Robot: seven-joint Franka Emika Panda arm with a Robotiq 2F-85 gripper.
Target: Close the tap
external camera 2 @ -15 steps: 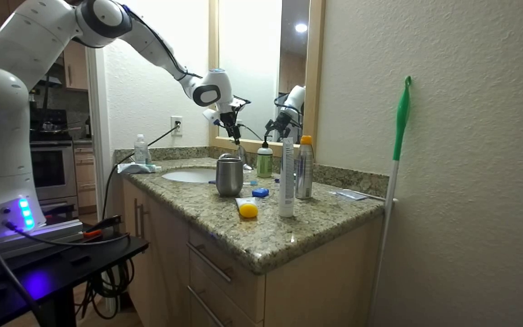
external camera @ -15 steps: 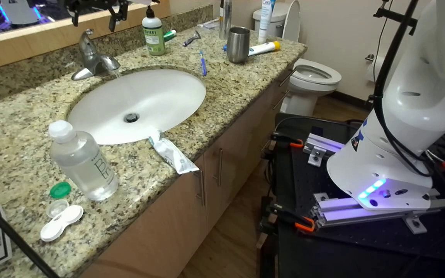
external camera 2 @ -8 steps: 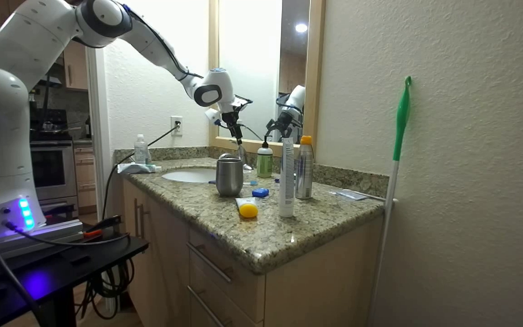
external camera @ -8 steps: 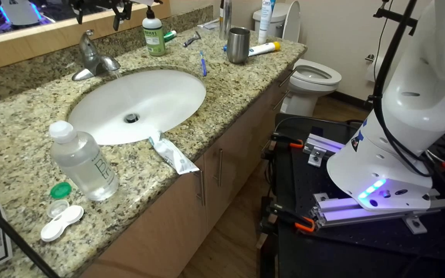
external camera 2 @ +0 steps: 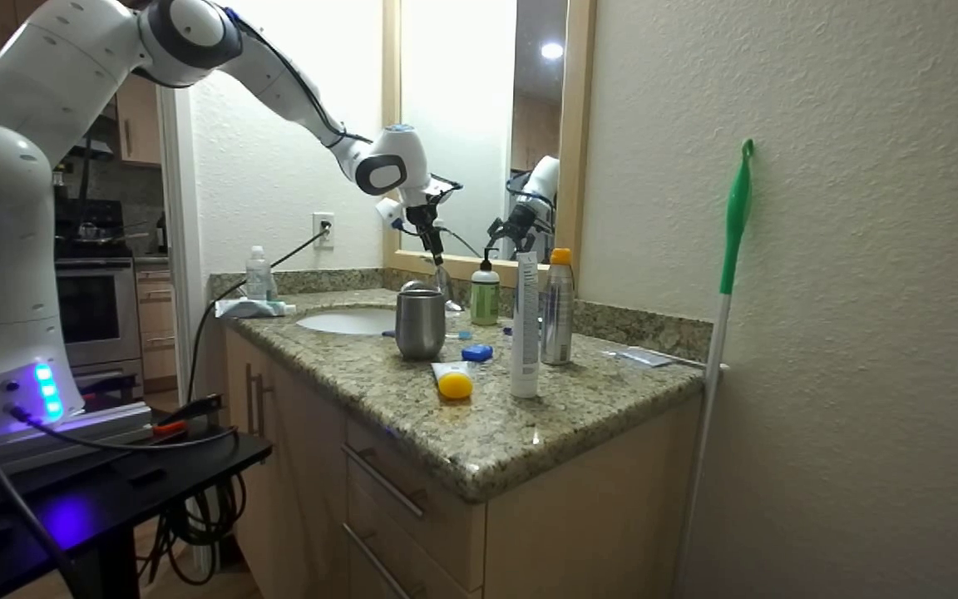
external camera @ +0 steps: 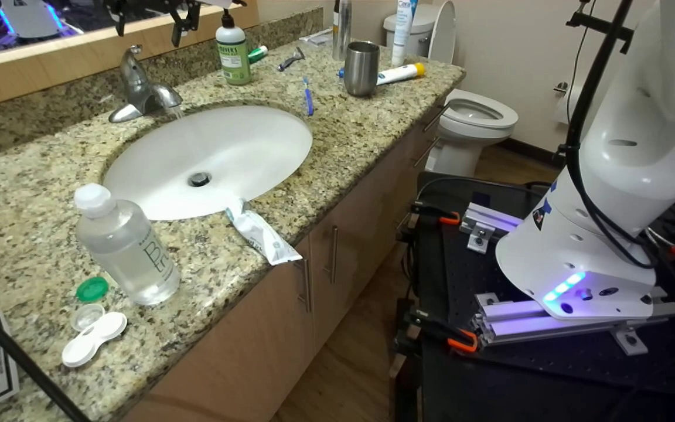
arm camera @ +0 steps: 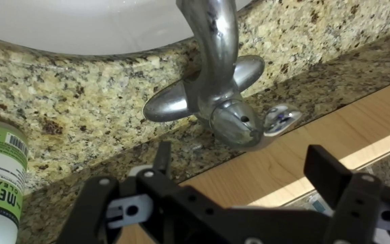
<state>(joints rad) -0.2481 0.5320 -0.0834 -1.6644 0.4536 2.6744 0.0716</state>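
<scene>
The black two-fingered tool (arm camera: 240,161), spread wide, moved slightly, but the shiny curved metal tap (external camera: 142,94) below it is still off.

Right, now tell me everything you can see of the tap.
The tap is shiny, metallic-looking, with a winged base, curved spout and small lever on top. It stands upright on the counter, spout reaching over the sink. It is off: no water runs out. The open claw is near the lever; no contact shows.

The tap (external camera: 140,92) stands behind the sink (external camera: 244,146).
</scene>
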